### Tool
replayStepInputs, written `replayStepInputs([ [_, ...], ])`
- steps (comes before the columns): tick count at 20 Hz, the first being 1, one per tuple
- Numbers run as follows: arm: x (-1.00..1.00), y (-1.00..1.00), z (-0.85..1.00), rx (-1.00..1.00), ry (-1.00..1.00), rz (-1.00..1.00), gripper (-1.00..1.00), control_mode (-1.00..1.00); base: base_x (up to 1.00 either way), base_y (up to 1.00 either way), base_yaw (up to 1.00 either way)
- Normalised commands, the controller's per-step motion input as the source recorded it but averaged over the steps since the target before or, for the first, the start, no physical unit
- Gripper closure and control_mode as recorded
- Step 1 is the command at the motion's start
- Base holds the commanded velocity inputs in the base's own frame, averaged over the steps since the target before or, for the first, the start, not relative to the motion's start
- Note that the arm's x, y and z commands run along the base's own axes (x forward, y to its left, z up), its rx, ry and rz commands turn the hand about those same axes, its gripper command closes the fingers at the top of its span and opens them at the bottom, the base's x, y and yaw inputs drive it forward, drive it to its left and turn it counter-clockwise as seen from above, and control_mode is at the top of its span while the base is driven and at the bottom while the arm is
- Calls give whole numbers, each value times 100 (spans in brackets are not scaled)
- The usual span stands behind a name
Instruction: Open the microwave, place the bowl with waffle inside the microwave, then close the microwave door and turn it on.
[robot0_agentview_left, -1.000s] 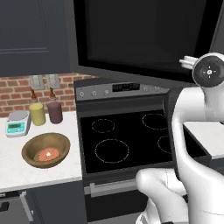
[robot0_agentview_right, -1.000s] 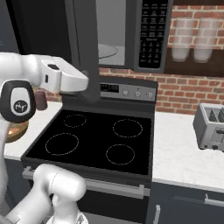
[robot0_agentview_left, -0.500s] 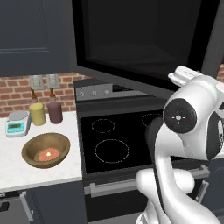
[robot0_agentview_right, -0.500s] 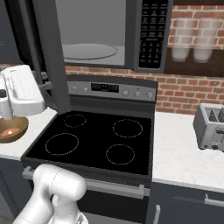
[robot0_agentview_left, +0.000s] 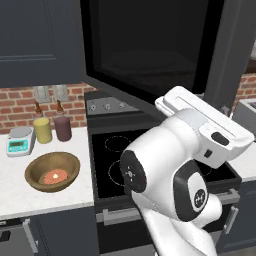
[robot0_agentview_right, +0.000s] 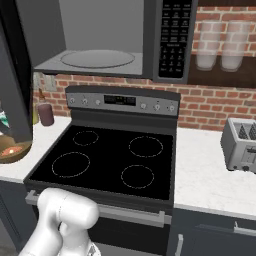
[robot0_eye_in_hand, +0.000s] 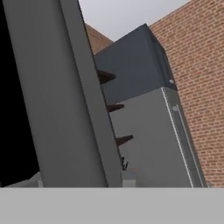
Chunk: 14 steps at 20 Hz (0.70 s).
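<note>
On the white counter (robot0_agentview_left: 20, 192), a small white kitchen scale (robot0_agentview_left: 19, 141) sits at the far left. Next to it stand a yellow bottle (robot0_agentview_left: 42, 130) and a dark red bottle (robot0_agentview_left: 63, 128). In front of them sits the round brown wooden bowl (robot0_agentview_left: 52, 171), with the small pink waffle (robot0_agentview_left: 54, 176) lying inside it. To the right is the black stove (robot0_agentview_right: 107, 160) with its ring marks. Above it hangs the big dark grey microwave (robot0_agentview_right: 105, 37). The wide dark microwave door (robot0_agentview_left: 150, 47) is swung open. Inside, the round glass plate (robot0_agentview_right: 98, 58) is bare. A silver toaster (robot0_agentview_right: 241, 145) sits far right. Whether the jaws are released or clenched cannot be told, so places beside them cannot be told either.
</note>
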Motion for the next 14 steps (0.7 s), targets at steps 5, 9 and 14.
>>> replayStepInputs([
  [5, -3, 98, 0, -9, 13, -17, 100, -100, 0, 0, 0],
  [9, 0, 85, -8, -8, 10, -16, 100, -100, 0, 0, 0],
  [14, 1, 52, -27, -5, 7, -9, -100, -100, 0, 0, 0],
])
